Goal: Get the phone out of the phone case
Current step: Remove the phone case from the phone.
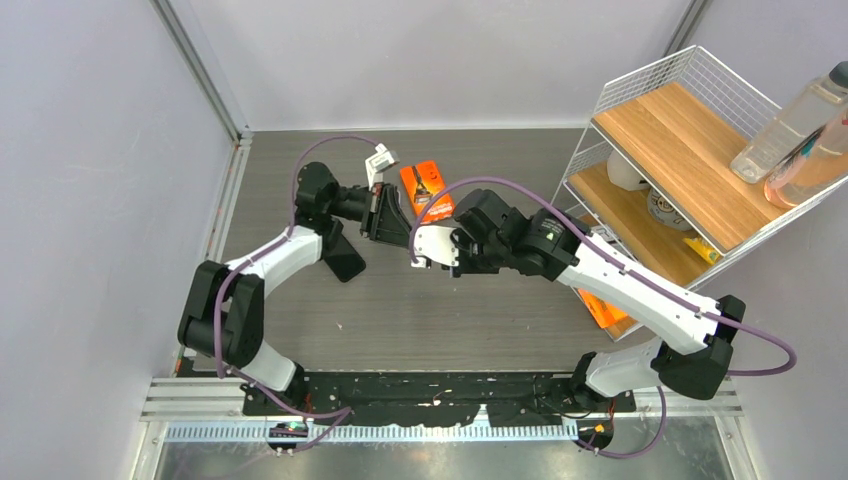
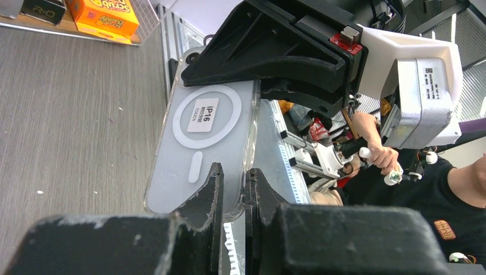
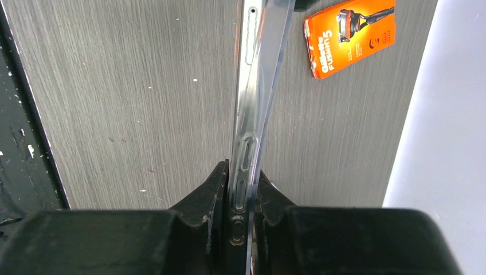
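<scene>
A frosted clear phone case (image 2: 200, 132) with a white ring and an "IP16" sticker is held in the air between both arms over the table's middle. My left gripper (image 2: 232, 189) is shut on the case's end rim; it also shows in the top view (image 1: 388, 215). My right gripper (image 3: 243, 189) is shut across the other end, on the silver phone in the case (image 3: 243, 154), seen edge-on with its side buttons. Its black fingers (image 2: 269, 51) clamp the far end in the left wrist view.
An orange razor packet (image 1: 425, 190) lies on the grey table just behind the grippers and also shows in the right wrist view (image 3: 351, 35). A wire shelf with wooden boards (image 1: 680, 140) and bottles (image 1: 790, 120) stands at the right.
</scene>
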Robot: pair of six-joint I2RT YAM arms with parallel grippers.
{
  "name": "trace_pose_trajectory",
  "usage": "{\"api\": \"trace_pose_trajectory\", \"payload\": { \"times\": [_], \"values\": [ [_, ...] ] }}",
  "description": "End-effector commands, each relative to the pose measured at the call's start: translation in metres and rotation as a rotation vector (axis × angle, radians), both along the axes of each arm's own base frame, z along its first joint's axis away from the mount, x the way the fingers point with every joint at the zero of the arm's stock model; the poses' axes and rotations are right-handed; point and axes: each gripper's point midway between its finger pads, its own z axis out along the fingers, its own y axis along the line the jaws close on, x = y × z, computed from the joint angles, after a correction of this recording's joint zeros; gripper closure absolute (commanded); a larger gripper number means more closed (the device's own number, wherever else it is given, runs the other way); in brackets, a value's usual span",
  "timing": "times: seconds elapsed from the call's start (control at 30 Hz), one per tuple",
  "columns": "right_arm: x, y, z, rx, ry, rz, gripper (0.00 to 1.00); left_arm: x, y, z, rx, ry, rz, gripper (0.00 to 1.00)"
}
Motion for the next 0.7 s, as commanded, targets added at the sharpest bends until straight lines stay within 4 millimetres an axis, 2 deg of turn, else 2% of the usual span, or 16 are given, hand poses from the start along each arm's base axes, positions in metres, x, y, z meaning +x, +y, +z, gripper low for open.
{"api": "trace_pose_trajectory", "payload": {
  "times": [0.0, 0.17, 0.33, 0.53, 0.67],
  "values": [
    [-0.024, 0.052, 0.057, 0.233, -0.104, 0.24, 0.95, 0.041, -0.014, -0.005, -0.011, 0.075, 0.183, 1.0],
    [-0.026, 0.051, 0.06, 0.237, -0.105, 0.246, 0.95, 0.044, -0.014, -0.014, 0.013, 0.04, 0.191, 1.0],
    [-0.034, 0.051, 0.065, 0.254, -0.082, 0.272, 0.95, 0.043, -0.01, -0.032, 0.111, -0.036, 0.201, 1.0],
    [-0.037, 0.049, 0.05, 0.228, -0.05, 0.279, 0.95, 0.038, -0.005, -0.027, 0.139, -0.121, 0.183, 1.0],
    [-0.037, 0.045, 0.043, 0.231, -0.02, 0.272, 0.95, 0.028, 0.003, -0.024, 0.175, -0.199, 0.141, 1.0]
  ]
}}
